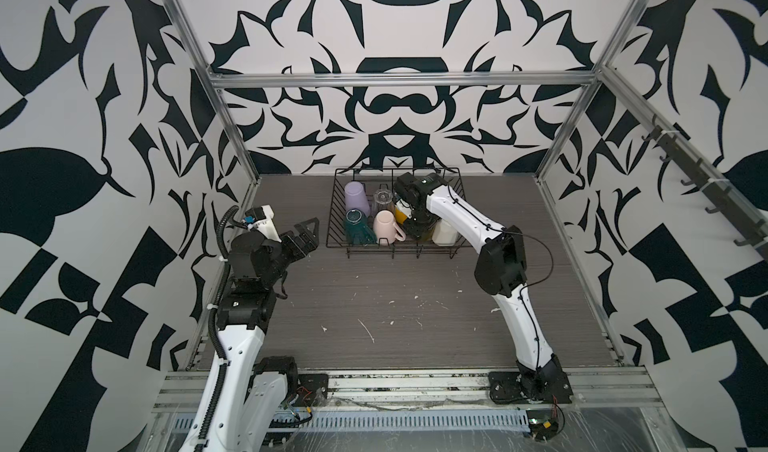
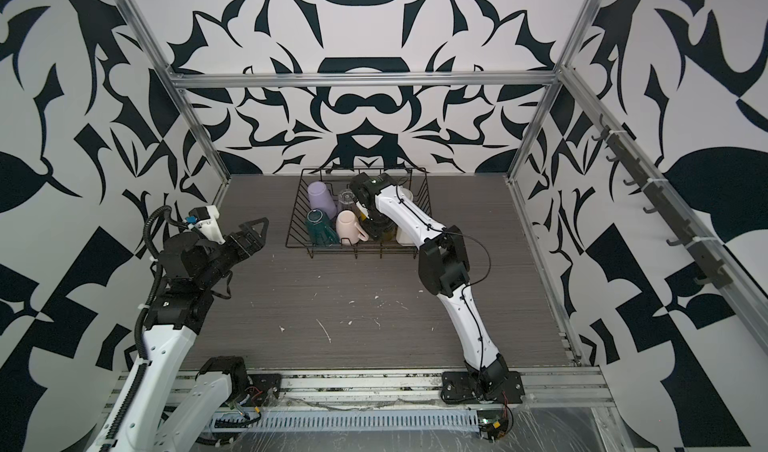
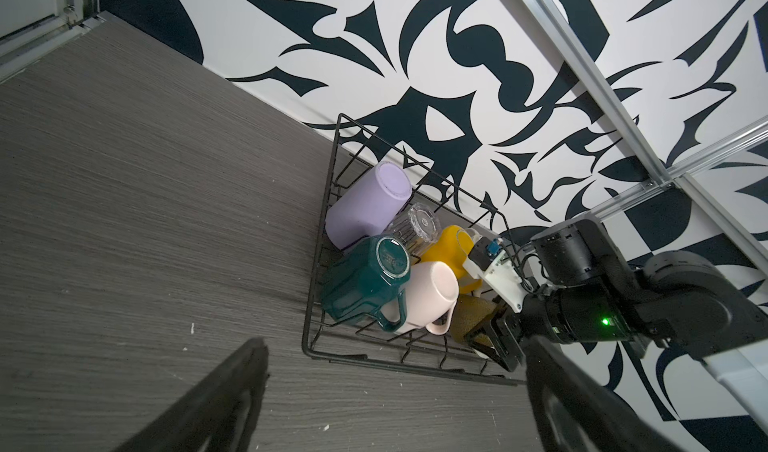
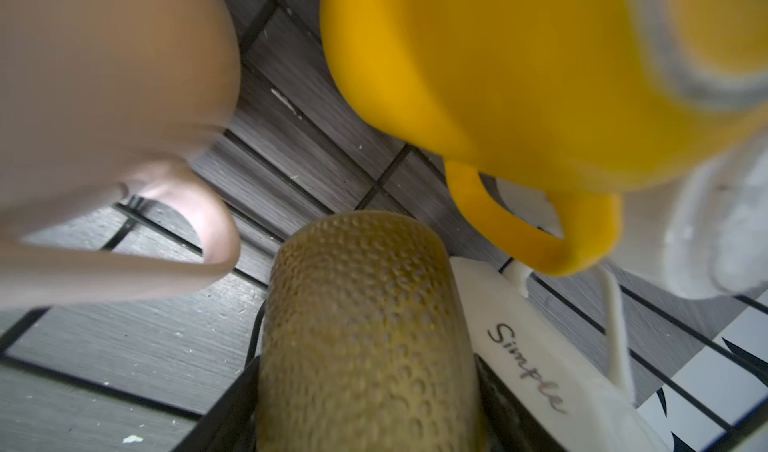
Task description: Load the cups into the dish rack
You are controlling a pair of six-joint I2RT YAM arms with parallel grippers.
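Observation:
The black wire dish rack [image 1: 399,247] [image 2: 353,247] stands at the back of the table. Inside lie a lilac tumbler [image 1: 356,198], a clear glass [image 1: 383,198], a dark green mug [image 1: 359,229], a pink mug [image 1: 384,227], a yellow mug [image 4: 498,75] and a cream mug [image 4: 519,337] lettered "Simple". My right gripper [image 4: 365,408] reaches down into the rack, shut on the dimpled olive glass [image 4: 365,325] [image 3: 473,317] between the pink and cream mugs. My left gripper [image 1: 307,231] [image 3: 395,387] hangs open and empty, left of the rack.
Grey wood-grain tabletop [image 1: 395,312] with white flecks spreads in front of the rack. Aluminium frame posts [image 1: 232,138] stand at the table corners. The patterned back wall rises just behind the rack.

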